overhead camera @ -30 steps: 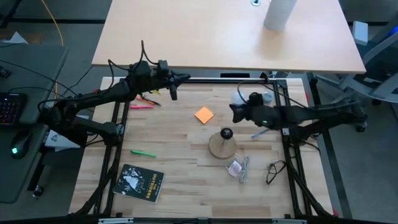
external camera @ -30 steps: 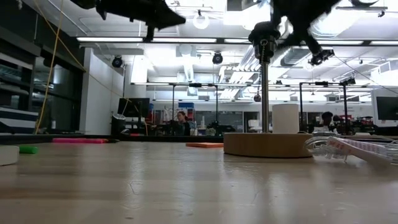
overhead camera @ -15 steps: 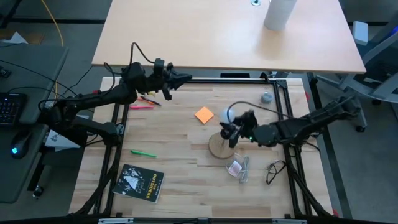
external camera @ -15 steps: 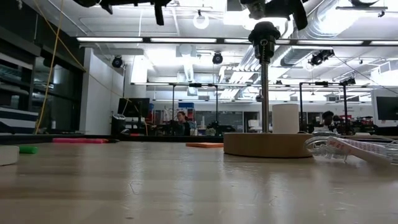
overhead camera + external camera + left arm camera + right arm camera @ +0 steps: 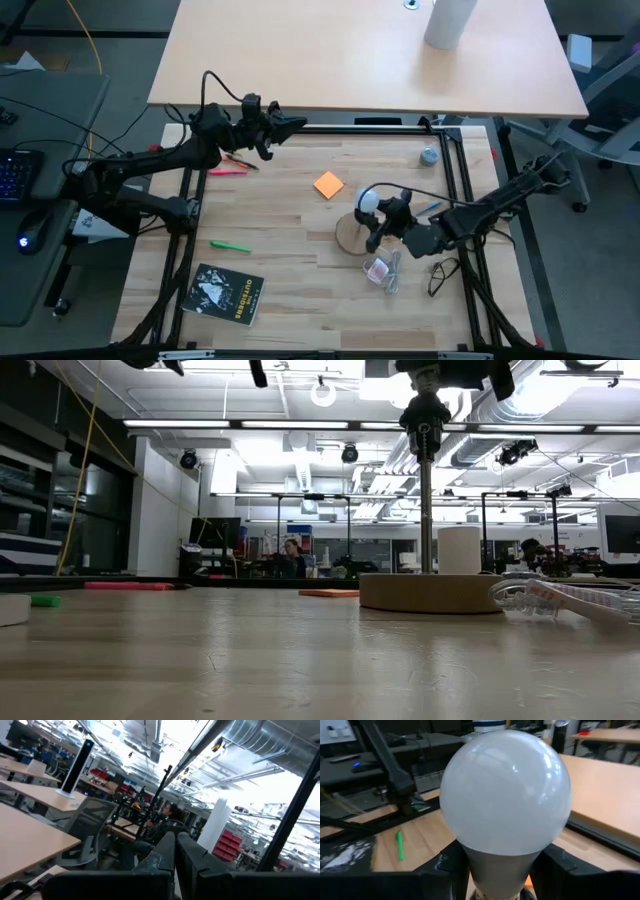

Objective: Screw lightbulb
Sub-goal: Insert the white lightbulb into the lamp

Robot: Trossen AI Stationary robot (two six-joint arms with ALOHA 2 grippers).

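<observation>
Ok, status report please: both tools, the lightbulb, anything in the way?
Right tool shut on lightbulb, over the socket stand. Left tool shut, raised at the far-left edge. Path unobstructed.

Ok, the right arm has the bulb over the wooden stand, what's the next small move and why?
Probably lower it straight down: the right end effector grips the lightbulb by its neck, above the black socket on the wooden disc, base apparently not yet seated.

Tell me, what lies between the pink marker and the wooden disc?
The orange square note lies between the pink marker and wooden disc, seen from above.
</observation>
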